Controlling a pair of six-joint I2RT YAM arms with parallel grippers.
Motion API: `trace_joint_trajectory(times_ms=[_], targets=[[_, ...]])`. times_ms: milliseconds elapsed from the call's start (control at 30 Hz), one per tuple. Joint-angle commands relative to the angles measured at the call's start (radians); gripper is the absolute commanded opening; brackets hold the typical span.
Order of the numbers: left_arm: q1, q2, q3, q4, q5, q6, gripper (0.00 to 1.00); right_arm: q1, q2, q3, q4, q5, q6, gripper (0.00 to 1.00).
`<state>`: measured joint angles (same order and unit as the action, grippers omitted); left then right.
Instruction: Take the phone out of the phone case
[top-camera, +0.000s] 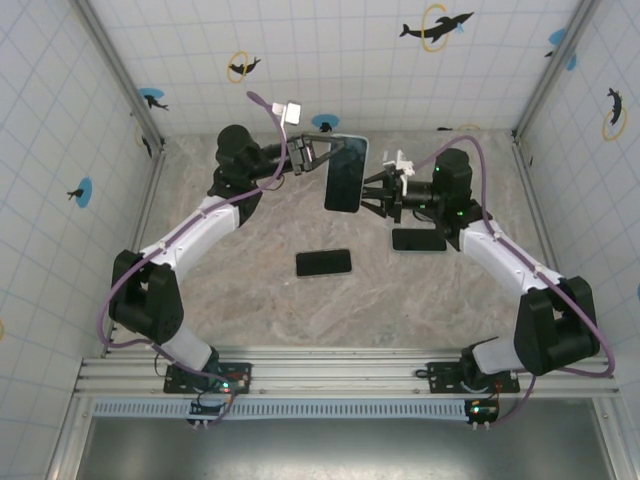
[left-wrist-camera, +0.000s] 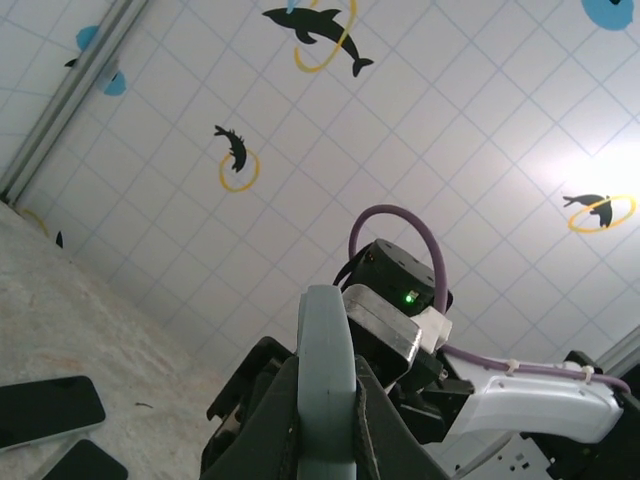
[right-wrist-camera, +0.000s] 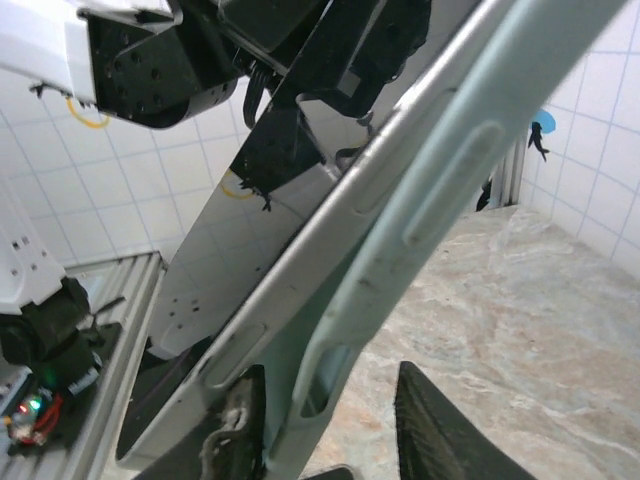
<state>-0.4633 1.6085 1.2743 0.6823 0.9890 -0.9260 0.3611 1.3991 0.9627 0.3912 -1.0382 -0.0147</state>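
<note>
Left jaws are clamping the case (left-wrist-camera: 325, 370) at its far end, holding the phone (top-camera: 345, 175) up off the worktop (top-camera: 250, 290), long axis running down toward the right jaws, which are sitting partly open astride the case's side edge, looking best placed to peel

Glossy glass, matt plastic, veined stone.
The phone (right-wrist-camera: 245, 250) has a mirror-glossy black screen and a smooth silvery rim; the phone case (right-wrist-camera: 450, 170) looks like matt pale-green plastic, lightly scuffed; the counter (top-camera: 250, 300) is matt and marble-patterned.
</note>
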Motion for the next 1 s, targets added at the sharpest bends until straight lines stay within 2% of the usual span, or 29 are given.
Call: trace_joint_trajectory(times_ms=[0,167,300,467,667,733,967], targets=[[-0.006,-0.023,0.022,-0.001,-0.099,-0.015,0.0,0.015,-0.025,-0.02,0.187,-0.045,0.175,0.41],[-0.012,-0.05,-0.047,0.05,-0.312,-0.147,0.0,0.019,-0.02,-0.098,0.451,0.026,0.552,0.48],[-0.039,-0.074,-0.106,0.068,-0.45,-0.222,0.0,0.033,-0.016,-0.149,0.612,0.123,0.846,0.49],[-0.075,-0.082,-0.15,0.086,-0.568,-0.304,0.0,0.051,-0.009,-0.198,0.725,0.234,1.107,0.5],[-0.1,-0.088,-0.209,0.098,-0.668,-0.389,0.0,0.089,-0.019,-0.246,0.722,0.375,1.274,0.48],[-0.102,-0.09,-0.211,0.077,-0.681,-0.389,0.0,0.098,-0.026,-0.258,0.722,0.419,1.316,0.45],[-0.103,-0.079,-0.248,0.077,-0.713,-0.439,0.0,0.107,-0.01,-0.292,0.795,0.467,1.407,0.18]])
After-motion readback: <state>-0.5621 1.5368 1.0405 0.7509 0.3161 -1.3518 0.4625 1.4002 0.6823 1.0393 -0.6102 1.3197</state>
